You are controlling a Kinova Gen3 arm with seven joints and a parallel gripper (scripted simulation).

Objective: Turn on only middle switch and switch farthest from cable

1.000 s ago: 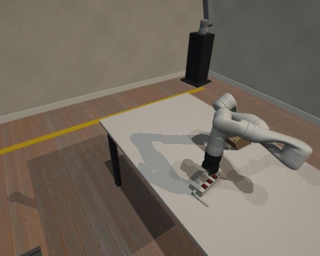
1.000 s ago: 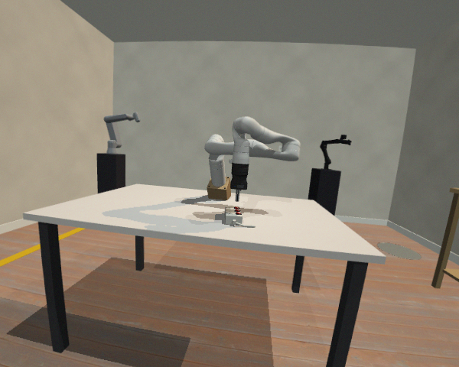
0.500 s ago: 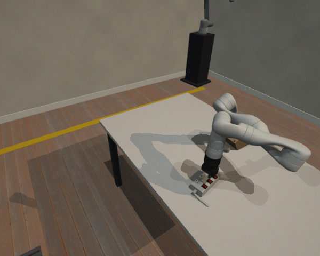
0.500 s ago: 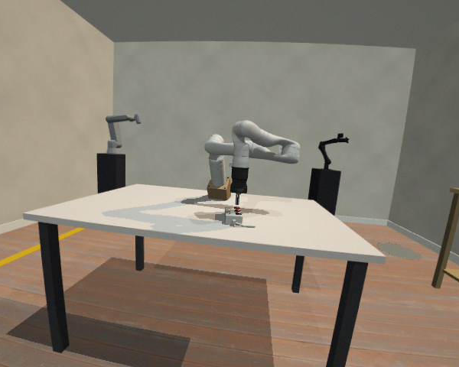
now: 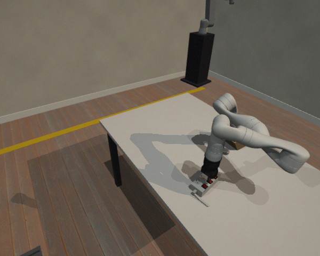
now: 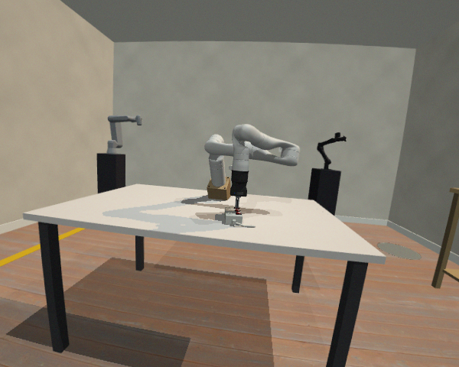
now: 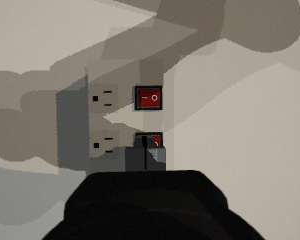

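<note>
A grey power strip (image 5: 198,183) (image 6: 229,217) (image 7: 101,75) lies flat on the white table (image 5: 154,118) (image 6: 103,201) (image 7: 240,150), right way up, with three red rocker switches along one side. Its short cable (image 5: 201,200) (image 6: 246,226) points roughly along the table's front edge. My gripper (image 5: 209,178) (image 6: 236,209) (image 7: 144,147) is shut, empty, and points straight down. Its fingertips rest on or just over a red switch (image 7: 155,139), which looks like the middle one and is partly hidden. The switch farthest from the cable (image 7: 149,97) (image 5: 215,177) is in plain view beyond the fingertips. The switch nearest the cable (image 5: 205,186) shows only in the top view.
A small wooden block (image 5: 236,145) (image 6: 219,191) sits on the table behind the arm. Two black pedestals (image 5: 198,57) (image 6: 323,187) with other arms stand on the floor beyond the table. A wooden shelf (image 6: 455,237) stands at the right.
</note>
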